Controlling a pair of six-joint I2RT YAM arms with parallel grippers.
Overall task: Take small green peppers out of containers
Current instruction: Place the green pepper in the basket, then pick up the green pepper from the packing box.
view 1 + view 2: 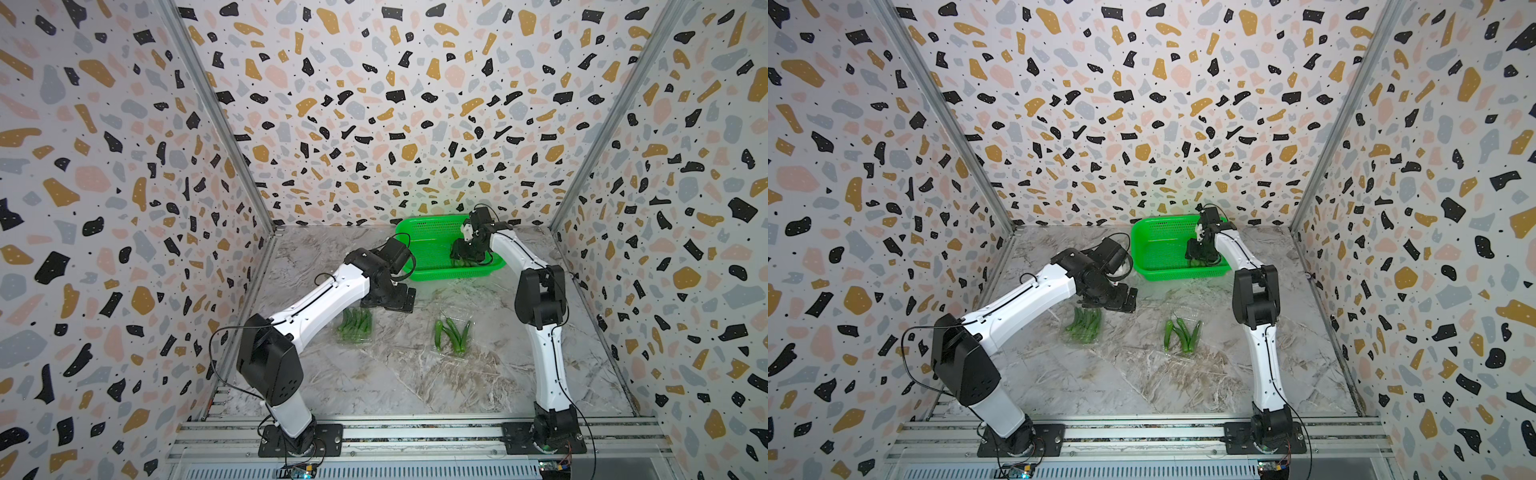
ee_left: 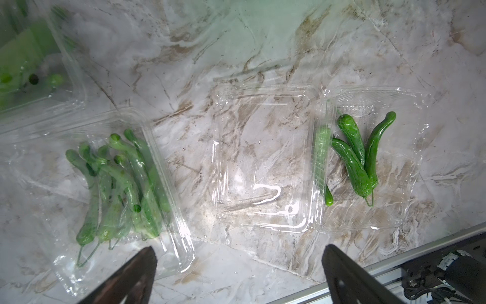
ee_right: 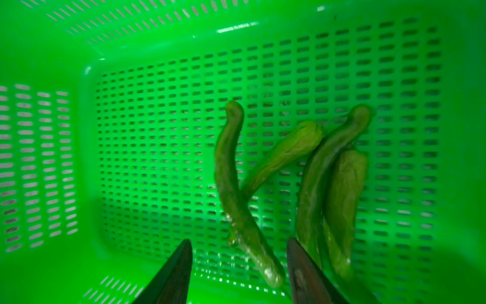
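Four small green peppers (image 3: 313,168) lie on the perforated floor of the green basket (image 1: 424,239), which sits at 12 o'clock on the marble counter (image 1: 395,374), against the back wall. The right tool (image 3: 238,240) hangs inside the basket over them. Its two dark fingers are spread and released, and one pepper (image 3: 231,171) lies in the gap between them with nothing pinched. In both top views this tool (image 1: 465,259) is low at the basket's 3 o'clock side.

Toward the middle of the counter there are clear containers. A closed container (image 2: 178,237) is packed with a bunch of peppers (image 2: 123,184) and sits at 9 o'clock of an open container (image 2: 394,200). The open one's lid (image 2: 263,158) lies folded flat beside its base. Four more peppers (image 2: 355,158) lie in that base, one of them partly behind the hinge fold. In a top view the two boxes (image 1: 355,328) (image 1: 453,336) lie side by side. A third container (image 2: 65,86) shows blurred at the edge of the left wrist view, and I cannot tell what is in it.

The left tool (image 2: 239,247) is released, its fingers wide apart with nothing between them. In a top view it (image 1: 399,299) is near the 12 o'clock edge of the closed container, between that box and the basket.
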